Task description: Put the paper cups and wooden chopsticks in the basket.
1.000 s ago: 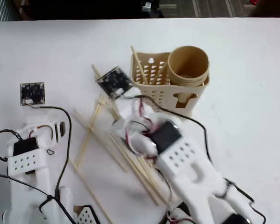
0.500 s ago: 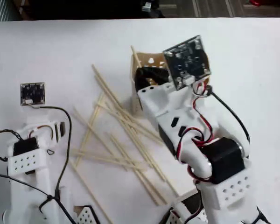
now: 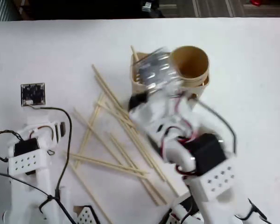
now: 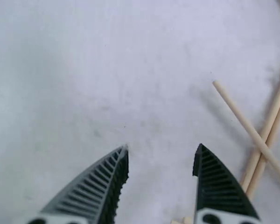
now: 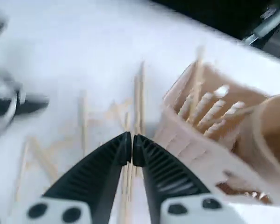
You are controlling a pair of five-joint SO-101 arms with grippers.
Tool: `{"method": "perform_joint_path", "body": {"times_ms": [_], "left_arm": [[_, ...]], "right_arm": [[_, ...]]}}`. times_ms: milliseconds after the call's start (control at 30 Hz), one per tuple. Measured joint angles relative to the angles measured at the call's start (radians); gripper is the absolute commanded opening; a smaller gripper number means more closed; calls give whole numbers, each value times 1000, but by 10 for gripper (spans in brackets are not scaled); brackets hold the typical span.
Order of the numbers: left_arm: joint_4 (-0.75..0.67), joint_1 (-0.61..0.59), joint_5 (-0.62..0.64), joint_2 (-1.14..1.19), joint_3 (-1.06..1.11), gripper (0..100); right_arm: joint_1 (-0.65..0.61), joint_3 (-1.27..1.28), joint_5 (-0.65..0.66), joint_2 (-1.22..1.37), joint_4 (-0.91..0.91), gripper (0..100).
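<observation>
Right claw (image 5: 131, 143) pinched together near the basket (image 5: 196, 140) holding paper cups (image 3: 190, 65).

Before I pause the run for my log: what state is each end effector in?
Left end effector: open, holding nothing.
Right end effector: closed, nothing seen between its tips.

Right tool (image 5: 131, 141) pulls back off the basket (image 5: 200, 135) toward the chopsticks (image 4: 252, 133), and the paper cups (image 3: 190, 64) reappear
</observation>
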Motion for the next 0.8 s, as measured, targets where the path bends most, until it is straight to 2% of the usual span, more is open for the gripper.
{"method": "perform_joint_path", "body": {"times_ms": [100, 233, 333, 467, 567, 800], "left_arm": [[0, -8, 0, 0, 0, 231], [0, -35, 0, 0, 0, 231], [0, -35, 0, 0, 0, 231], [0, -40, 0, 0, 0, 231], [0, -40, 0, 0, 0, 231], [0, -40, 0, 0, 0, 232]], "right_arm": [[-63, 115, 51, 0, 8, 25], [-112, 258, 63, 12, -6, 97], [-127, 330, 63, 83, -48, 108], [-181, 344, 54, 241, -95, 112], [-215, 345, -11, 370, -158, 112], [-219, 345, -58, 634, -318, 112]]}}
